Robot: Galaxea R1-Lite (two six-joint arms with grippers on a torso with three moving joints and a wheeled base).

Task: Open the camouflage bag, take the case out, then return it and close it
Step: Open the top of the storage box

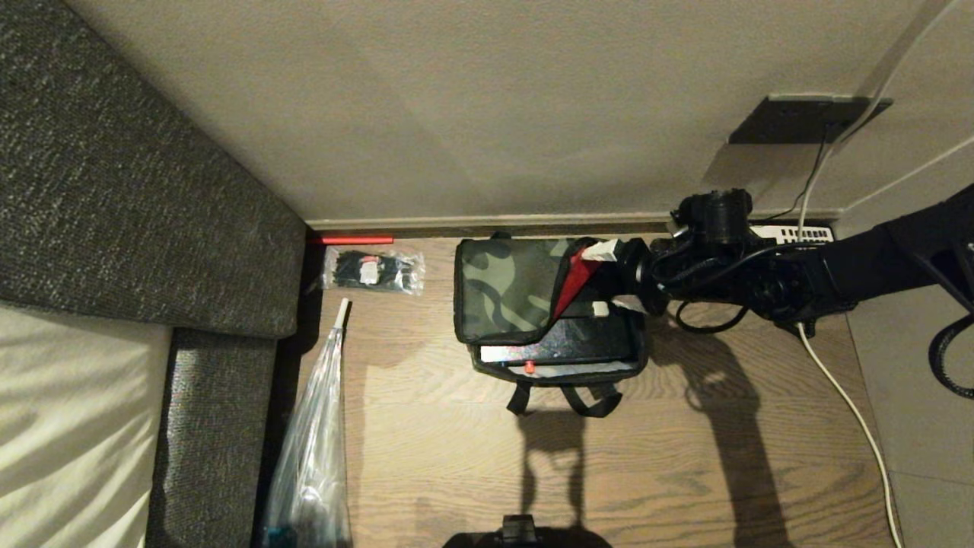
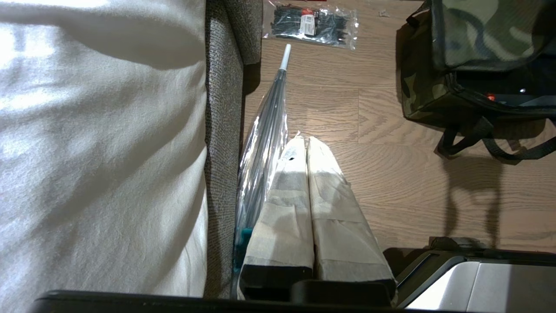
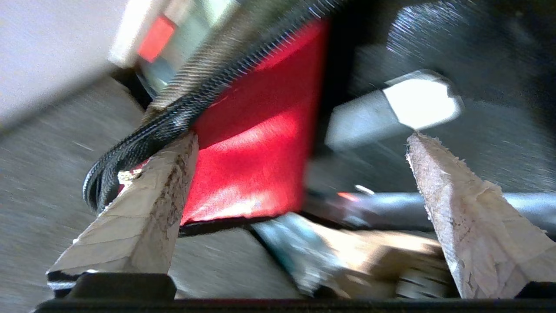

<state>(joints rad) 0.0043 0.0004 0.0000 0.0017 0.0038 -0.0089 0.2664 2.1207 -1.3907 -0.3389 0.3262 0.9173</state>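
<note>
The camouflage bag point(image 1: 506, 293) sits on the wooden floor point(image 1: 609, 457) near the far wall, its lid partly folded back so the red lining point(image 1: 572, 283) shows on the right. Inside lies the case point(image 1: 567, 346) (black, with a small red button toward the near edge). The right gripper point(image 1: 609, 283) reaches in from the right at the lid's raised corner, fingers spread apart, nothing clamped. The left gripper point(image 2: 306, 150) hangs to the left beside the sofa point(image 2: 223, 130), fingers pressed together.
</note>
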